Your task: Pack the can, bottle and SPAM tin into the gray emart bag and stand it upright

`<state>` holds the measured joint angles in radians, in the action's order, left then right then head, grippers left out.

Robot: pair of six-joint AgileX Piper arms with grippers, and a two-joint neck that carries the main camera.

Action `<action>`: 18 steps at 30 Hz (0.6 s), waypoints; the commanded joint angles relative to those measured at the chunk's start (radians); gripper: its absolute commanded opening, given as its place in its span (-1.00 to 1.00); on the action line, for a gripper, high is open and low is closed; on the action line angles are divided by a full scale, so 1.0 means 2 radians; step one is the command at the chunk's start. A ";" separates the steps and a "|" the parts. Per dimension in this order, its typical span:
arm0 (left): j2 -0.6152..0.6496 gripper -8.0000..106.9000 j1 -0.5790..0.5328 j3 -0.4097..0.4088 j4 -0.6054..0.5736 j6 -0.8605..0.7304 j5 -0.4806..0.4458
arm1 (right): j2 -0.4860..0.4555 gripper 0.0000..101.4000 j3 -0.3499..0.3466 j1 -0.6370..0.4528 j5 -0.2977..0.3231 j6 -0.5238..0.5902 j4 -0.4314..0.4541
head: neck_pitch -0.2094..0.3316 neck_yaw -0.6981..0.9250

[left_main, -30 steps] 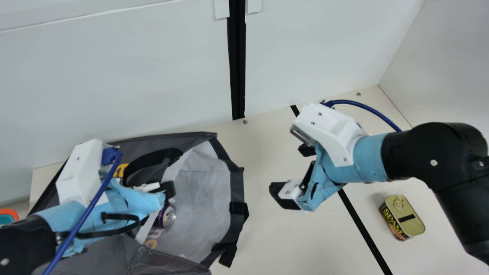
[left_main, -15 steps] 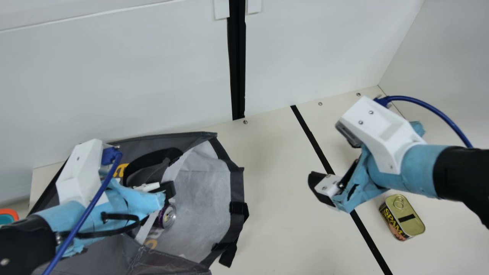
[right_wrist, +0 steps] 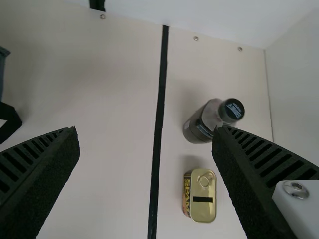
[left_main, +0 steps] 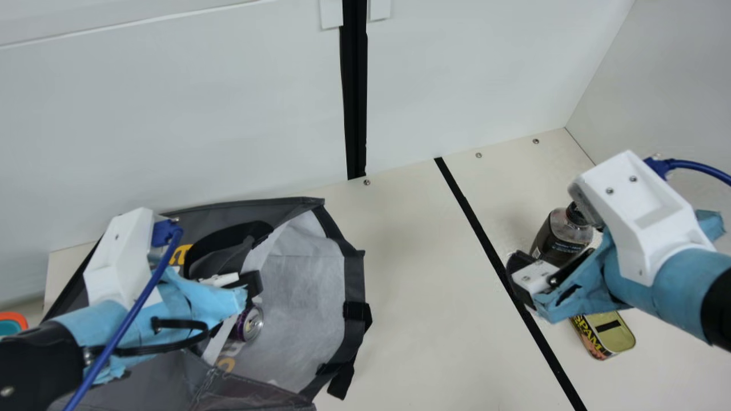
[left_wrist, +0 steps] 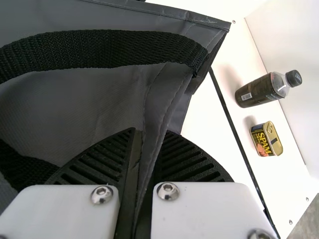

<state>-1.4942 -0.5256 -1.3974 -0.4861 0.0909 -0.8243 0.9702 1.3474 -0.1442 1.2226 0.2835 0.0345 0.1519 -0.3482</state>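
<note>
My left gripper (left_main: 246,285) is clamped on the gray bag (left_main: 302,302); in the left wrist view a fold of its cloth runs between my fingers. My right gripper (left_main: 531,277) has its fingers wide apart with nothing between them, as the right wrist view shows, though in the main view its camera housing covers part of them.

The bag lies in the lower left of the main view, mouth toward the right, its near side cut off by the bottom edge. Inside it is the can (left_main: 251,324); I see its top, but my left gripper and the cloth hide some of its side. The bottle (left_main: 557,240) stands on the table (left_main: 411,319) at right, its cap and one side partly behind my right gripper. Below it, near the bottle, is the tin (left_main: 614,337), its far end covered by that same gripper; the left wrist view has both whole. At the main view's left edge an orange-rimmed thing (left_main: 12,315) is cut off; I can't tell what it is.
</note>
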 commanded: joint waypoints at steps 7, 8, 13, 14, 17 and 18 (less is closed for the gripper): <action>0.000 -1.00 0.000 0.000 0.000 0.000 0.000 | -0.022 0.87 -0.007 -0.002 -0.001 -0.057 0.036 | 0.011 0.000; 0.000 -1.00 0.000 0.000 0.000 0.000 0.000 | -0.025 0.87 -0.008 -0.004 -0.001 -0.060 0.038 | 0.011 0.000; 0.000 -1.00 0.000 0.000 0.000 0.000 0.000 | -0.037 0.87 -0.010 -0.014 -0.001 -0.069 0.048 | 0.011 0.000; 0.000 -1.00 0.000 0.000 0.000 0.000 0.000 | -0.039 0.87 -0.011 -0.018 -0.001 -0.069 0.048 | 0.011 0.000; 0.000 -1.00 0.000 0.000 0.000 0.000 0.000 | -0.046 0.87 -0.012 -0.030 -0.001 -0.066 0.052 | 0.011 0.000; 0.000 -1.00 0.000 0.000 0.000 0.000 0.000 | -0.048 0.87 -0.012 -0.035 -0.001 -0.064 0.053 | 0.011 0.000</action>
<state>-1.4942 -0.5256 -1.3974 -0.4861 0.0909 -0.8243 0.8770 1.3248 -0.2034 1.2208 0.1492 0.1398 0.1519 -0.3482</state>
